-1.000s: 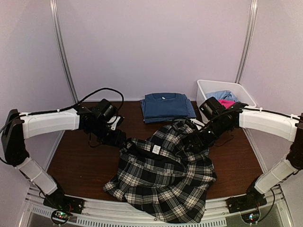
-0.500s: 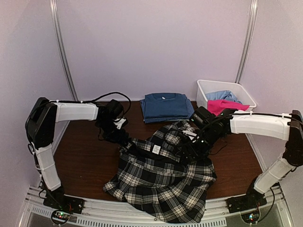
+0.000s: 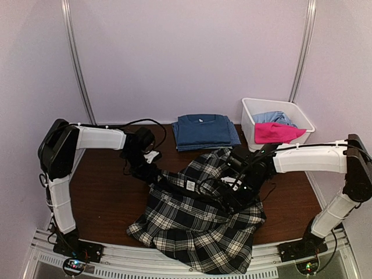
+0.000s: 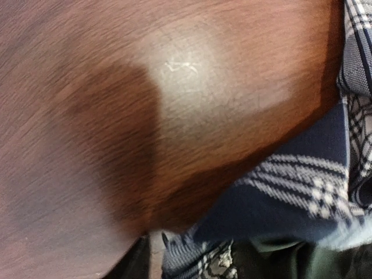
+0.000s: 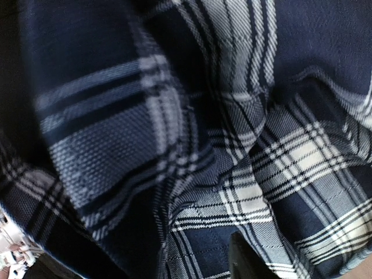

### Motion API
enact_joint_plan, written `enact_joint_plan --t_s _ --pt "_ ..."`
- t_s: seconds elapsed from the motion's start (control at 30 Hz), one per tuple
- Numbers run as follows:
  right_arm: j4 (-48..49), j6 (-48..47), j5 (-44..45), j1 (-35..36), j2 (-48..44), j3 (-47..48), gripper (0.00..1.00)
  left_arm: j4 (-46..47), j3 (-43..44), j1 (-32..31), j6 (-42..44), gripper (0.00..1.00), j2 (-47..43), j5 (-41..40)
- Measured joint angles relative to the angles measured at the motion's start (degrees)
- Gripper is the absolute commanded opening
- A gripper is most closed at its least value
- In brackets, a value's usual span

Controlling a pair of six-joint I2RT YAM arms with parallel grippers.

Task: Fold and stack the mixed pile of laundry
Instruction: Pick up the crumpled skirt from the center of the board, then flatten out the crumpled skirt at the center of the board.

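The black-and-white plaid shirt lies spread and rumpled on the table's middle, its hem hanging over the front edge. My left gripper is low at the shirt's upper left edge. In the left wrist view a bunch of the plaid cloth sits between its fingers. My right gripper is down on the shirt's right part. Plaid cloth fills the right wrist view, with the fingers about half open on it. The dark blue T-shirt lies folded at the back.
A white bin at the back right holds the bright pink piece and the pale blue piece. Bare brown table shows left of the shirt. A black cable loops over the left arm.
My right gripper has moved down and toward the front onto the shirt, uncovering the pink piece in the bin. My left arm's elbow has swung inward while its gripper came down at the shirt's edge.
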Motion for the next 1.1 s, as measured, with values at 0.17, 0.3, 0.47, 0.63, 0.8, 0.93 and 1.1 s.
enact_joint_plan --t_s 0.17,0.3,0.47,0.63,0.8,0.93,1.1 --pt "-1.25 -0.79 0.96 0.24 0.0 -2.62 0.14 0.44 0.0 0.02 0.79 0.03 0.22 0.37" --pt "-3.21 -1.18 3.41 0.24 -0.24 -2.73 0.05 0.39 0.02 0.2 0.76 0.0 -0.59 -0.61" --pt "-7.37 -2.25 8.79 -0.39 -1.66 2.58 0.0 -1.6 1.2 2.4 0.04 0.0 -7.61 -3.65" --pt "-14.34 -3.98 16.81 -3.58 -2.4 19.08 0.0 -5.22 9.84 4.35 0.11 0.0 -16.2 -9.16" --pt "-23.87 -6.6 27.1 -6.95 1.25 50.82 0.0 -7.34 21.11 4.74 -0.79 0.0 -22.82 -15.3" --pt "-26.36 -8.7 30.77 -7.08 5.16 70.2 0.0 -7.78 26.97 4.68 -2.71 0.0 -27.36 -16.72" --pt "-28.39 -9.9 31.3 -5.95 6.56 78.82 0.0 -7.72 32.41 4.37 -4.57 0.0 -32.3 -13.57"
